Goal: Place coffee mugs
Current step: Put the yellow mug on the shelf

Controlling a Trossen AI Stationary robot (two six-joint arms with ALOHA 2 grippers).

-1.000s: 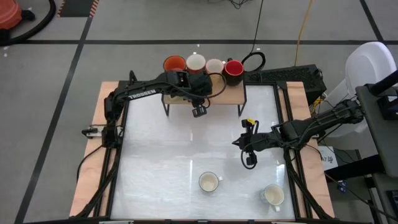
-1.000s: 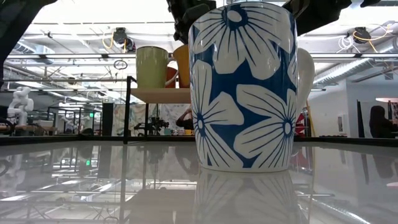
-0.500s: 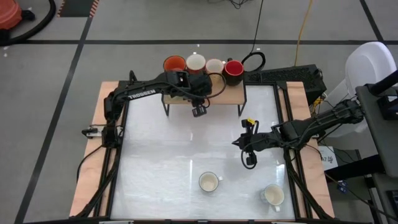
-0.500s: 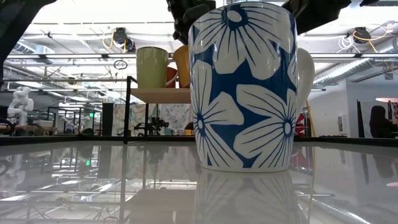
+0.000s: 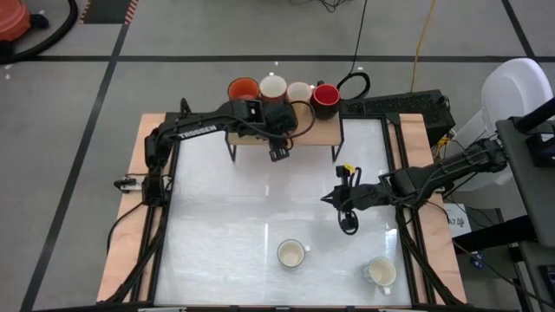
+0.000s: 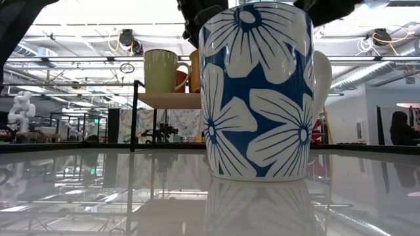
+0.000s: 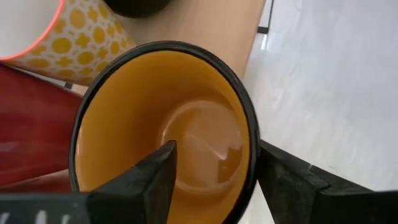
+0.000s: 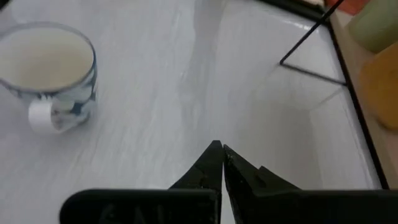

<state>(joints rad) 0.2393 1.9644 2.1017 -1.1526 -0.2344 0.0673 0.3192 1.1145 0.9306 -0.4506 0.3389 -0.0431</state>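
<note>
Left gripper [image 7: 211, 180] at the shelf [image 5: 325, 133], jaws part open around the amber mug's wall, one finger inside. Ceramic: rigid, glossy, fragile, best held at rim or handle. Right gripper [image 8: 219, 163] hovers over the counter [image 5: 225, 217] near the shelf, jaws clenched, empty.

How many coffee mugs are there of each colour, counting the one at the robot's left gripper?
Orange mug: 1
Red mug: 1
White or cream mugs, seen from above: 4
Amber mug, at the left gripper: 1
Green mug: 1
Total in view: 8
</note>
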